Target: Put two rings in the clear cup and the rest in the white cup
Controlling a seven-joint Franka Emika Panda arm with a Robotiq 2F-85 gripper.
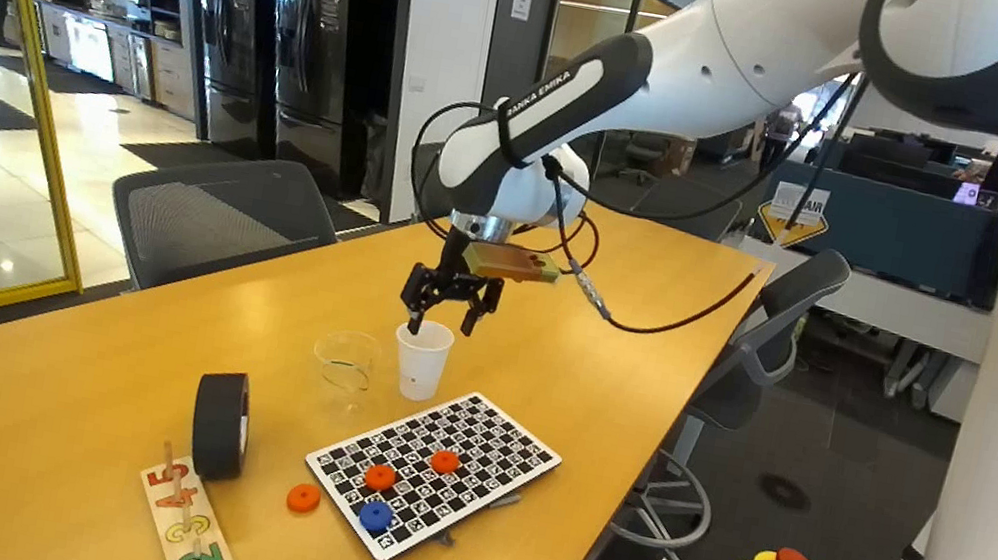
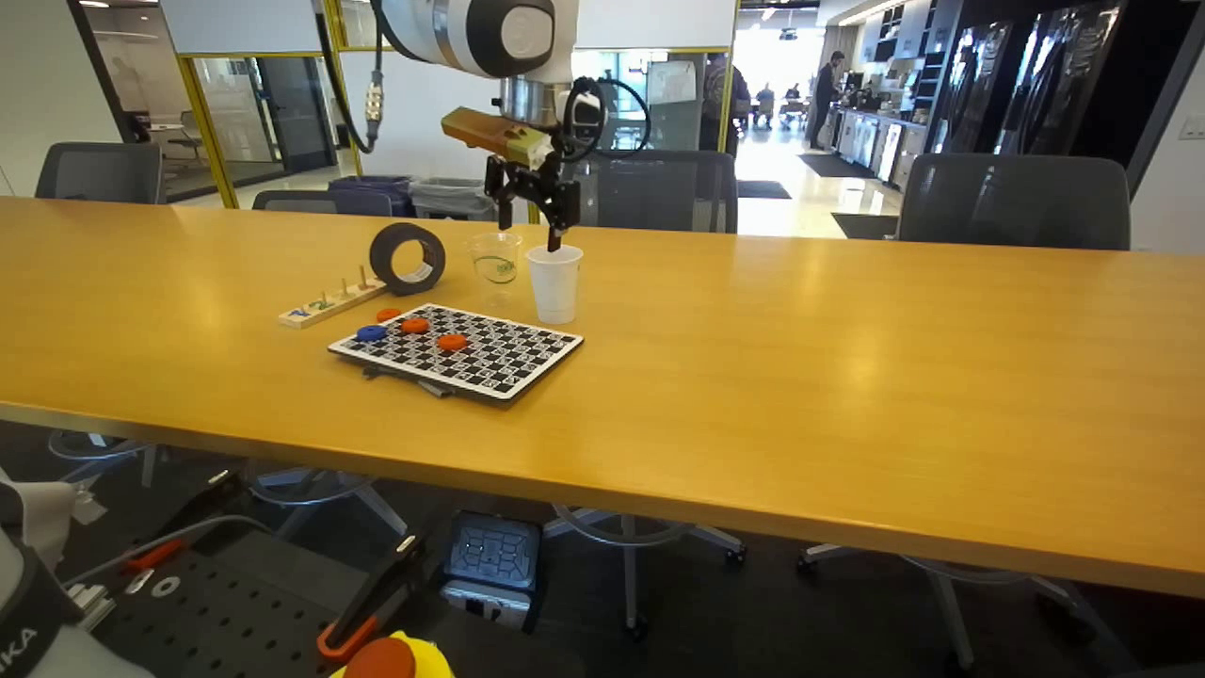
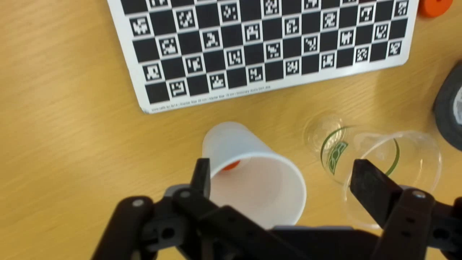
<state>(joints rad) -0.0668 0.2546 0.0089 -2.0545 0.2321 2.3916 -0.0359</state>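
Jaws are wide apart just above white cup (image 3: 234,141); can't tell if they touch its rim. A red-orange ring (image 3: 231,166) shows inside, partly hidden. Clear cup (image 1: 347,364) stands upright just beside. Nr the cups, chequered board (image 1: 478,434) w/ two red-orange rings (image 1: 445,461) & a blue ring (image 1: 375,516) on top; third red-orange ring (image 1: 303,498) sits on table (image 1: 86,383) just off its edge. Further out: black tape roll (image 1: 217,426), numbered peg strip (image 1: 192,528) nr it.

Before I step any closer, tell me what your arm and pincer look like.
The arm is white and rounded, with dark joint covers and EMIKA lettering. Black cables loop from it. Near its end sit a silver collar and an amber-and-green block. The pincer is black, with two jointed fingers.
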